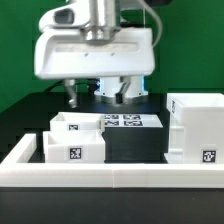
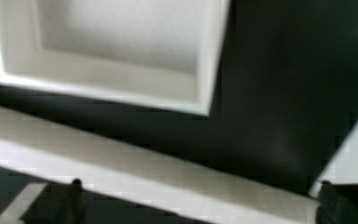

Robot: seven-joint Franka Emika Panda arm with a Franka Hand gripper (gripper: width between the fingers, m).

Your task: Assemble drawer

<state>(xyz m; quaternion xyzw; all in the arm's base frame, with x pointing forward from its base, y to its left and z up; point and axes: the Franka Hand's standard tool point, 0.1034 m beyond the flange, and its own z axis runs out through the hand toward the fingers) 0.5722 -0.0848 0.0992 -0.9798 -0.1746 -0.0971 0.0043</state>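
A small white open-topped drawer box [image 1: 72, 138] sits on the black table at the exterior view's left. It also shows from above in the wrist view [image 2: 114, 48]. A taller white drawer housing [image 1: 195, 125] stands at the exterior view's right. My gripper [image 1: 95, 96] hangs above the table's front. Its jaws are wide apart and hold nothing. In the wrist view the gripper [image 2: 197, 195] shows two dark fingertips [image 2: 67, 196] with a white strip [image 2: 176, 155] running across between them. Nothing touches the fingers.
The marker board [image 1: 126, 121] lies flat between the two parts. A low white wall [image 1: 110, 177] borders the table's front and the exterior view's left side. A green backdrop stands behind.
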